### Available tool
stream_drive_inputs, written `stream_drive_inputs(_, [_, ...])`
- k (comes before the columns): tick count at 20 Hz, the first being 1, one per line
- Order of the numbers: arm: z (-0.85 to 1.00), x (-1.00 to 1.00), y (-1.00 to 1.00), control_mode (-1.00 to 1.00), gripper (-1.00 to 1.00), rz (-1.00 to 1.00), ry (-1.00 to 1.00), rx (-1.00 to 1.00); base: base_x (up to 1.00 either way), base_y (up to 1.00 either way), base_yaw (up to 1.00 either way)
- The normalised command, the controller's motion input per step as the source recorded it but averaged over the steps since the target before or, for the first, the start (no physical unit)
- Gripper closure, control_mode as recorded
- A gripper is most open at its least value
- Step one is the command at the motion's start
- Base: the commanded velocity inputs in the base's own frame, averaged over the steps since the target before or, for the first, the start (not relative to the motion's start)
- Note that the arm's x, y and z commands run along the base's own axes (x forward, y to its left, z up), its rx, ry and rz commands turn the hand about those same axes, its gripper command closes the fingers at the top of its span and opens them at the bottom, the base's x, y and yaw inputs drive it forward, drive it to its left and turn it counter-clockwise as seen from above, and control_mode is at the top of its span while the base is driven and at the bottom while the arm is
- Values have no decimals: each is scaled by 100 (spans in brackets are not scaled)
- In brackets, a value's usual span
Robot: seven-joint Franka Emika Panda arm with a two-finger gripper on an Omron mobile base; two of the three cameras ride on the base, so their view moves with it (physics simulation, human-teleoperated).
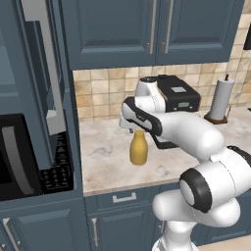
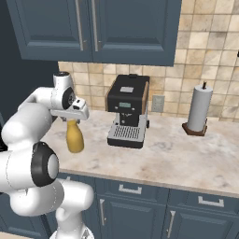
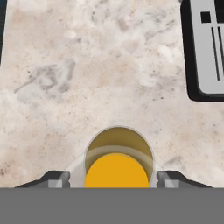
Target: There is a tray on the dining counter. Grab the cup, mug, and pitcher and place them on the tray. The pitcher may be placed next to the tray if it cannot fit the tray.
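Note:
The amber-yellow pitcher (image 1: pixel 138 151) (image 2: pixel 74 137) stands upright on a beige marbled counter (image 1: pixel 105 159) (image 2: pixel 177 154). My gripper (image 1: pixel 138 131) (image 2: pixel 72 119) hangs straight above it, pointing down, with its jaws level with the neck. In the hand view I look down into the pitcher's round mouth (image 3: pixel 117 162); the gripper (image 3: pixel 113 180) is open, one fingertip on each side of the top with a small gap to it. The tray, the cup and the mug are out of view.
A black coffee machine (image 1: pixel 176 100) (image 2: pixel 127 112) (image 3: pixel 205 48) stands close to the pitcher's right. A paper towel roll (image 1: pixel 220 100) (image 2: pixel 199 109) is further right. A tall unit with a microwave (image 1: pixel 19 157) bounds the counter's left end. Blue wall cabinets (image 1: pixel 147 29) hang overhead.

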Motion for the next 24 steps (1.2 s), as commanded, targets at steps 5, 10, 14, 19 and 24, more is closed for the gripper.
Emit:
stream_drive_inputs(5, [16,-7,0,-100,100,0,0,0,0,0,0])
stream_drive_inputs(10, [2,-42,-3,-100,100,1,0,0,0,0,0])
stream_drive_inputs(14, [0,-45,0,-100,100,0,0,0,0,0,0])
stream_drive_inputs(19, [1,-67,0,-100,100,0,-1,0,0,0,0])
stream_drive_inputs(24, [23,-69,-2,-100,100,0,0,0,0,0,0])
